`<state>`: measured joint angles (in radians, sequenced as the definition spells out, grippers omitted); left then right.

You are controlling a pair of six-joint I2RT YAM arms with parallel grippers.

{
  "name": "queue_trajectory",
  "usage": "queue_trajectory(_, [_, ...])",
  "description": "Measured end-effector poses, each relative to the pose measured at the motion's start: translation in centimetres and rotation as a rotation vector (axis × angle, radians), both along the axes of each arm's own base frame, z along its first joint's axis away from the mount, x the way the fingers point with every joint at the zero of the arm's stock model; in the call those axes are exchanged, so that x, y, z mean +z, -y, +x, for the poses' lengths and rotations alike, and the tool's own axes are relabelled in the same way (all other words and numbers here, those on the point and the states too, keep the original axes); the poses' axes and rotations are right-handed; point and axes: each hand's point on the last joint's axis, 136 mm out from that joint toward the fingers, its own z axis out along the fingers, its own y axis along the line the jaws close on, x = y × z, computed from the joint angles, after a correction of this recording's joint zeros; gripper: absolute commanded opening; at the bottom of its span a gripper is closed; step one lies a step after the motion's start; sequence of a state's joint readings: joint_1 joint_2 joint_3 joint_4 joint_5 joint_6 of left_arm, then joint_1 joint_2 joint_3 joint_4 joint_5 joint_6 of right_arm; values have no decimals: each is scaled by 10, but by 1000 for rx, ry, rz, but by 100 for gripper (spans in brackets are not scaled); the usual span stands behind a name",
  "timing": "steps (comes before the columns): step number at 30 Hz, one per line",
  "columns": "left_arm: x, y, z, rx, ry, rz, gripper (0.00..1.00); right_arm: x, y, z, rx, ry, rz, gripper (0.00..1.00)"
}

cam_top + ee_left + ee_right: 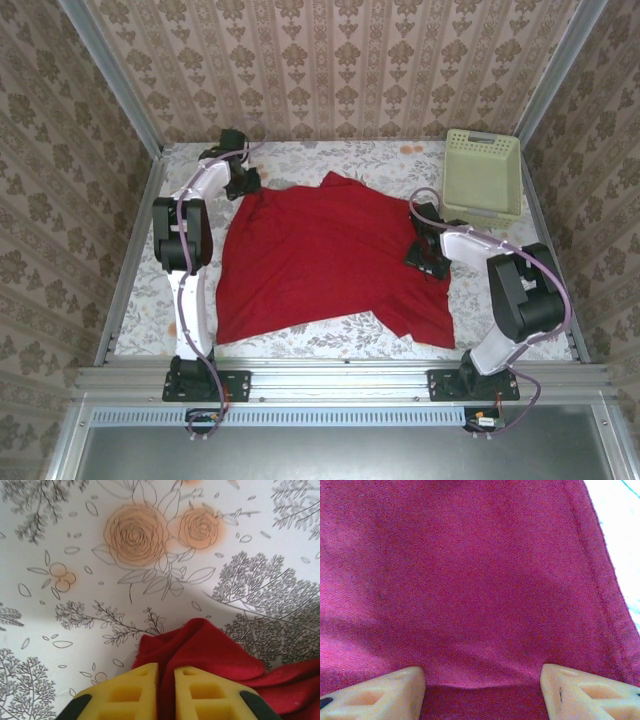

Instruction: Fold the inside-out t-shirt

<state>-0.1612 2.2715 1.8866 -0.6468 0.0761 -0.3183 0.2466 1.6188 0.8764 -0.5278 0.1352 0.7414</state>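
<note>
The inside-out t-shirt (320, 260) is bright red cloth spread across the middle of the table. My left gripper (243, 183) is at its far left corner, shut on a pinched fold of the red cloth (200, 645) that bulges up between the yellow fingers (135, 690). My right gripper (428, 262) presses down on the shirt's right side. Its pale fingers (385, 695) stand wide apart, open, with a shallow ridge of the shirt (485, 630) between them. The shirt's hem (605, 580) runs down the right of that view.
A pale green basket (484, 172) stands at the far right corner. The tablecloth (135, 535) is white with printed roses and branches. Metal rails edge the table (340, 372) at the front and both sides, with patterned walls around.
</note>
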Motion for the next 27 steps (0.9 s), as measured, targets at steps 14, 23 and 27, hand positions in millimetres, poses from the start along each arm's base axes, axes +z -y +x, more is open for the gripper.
queue_trajectory(14, [5,-35,-2,76,7,93,40,78,-26,18,169,209,-88,71])
queue_trajectory(23, [22,2,8,-15,62,88,48,115,-71,137,321,348,-106,77])
queue_trajectory(27, [11,-3,16,-6,52,92,34,83,-84,174,366,297,-108,77])
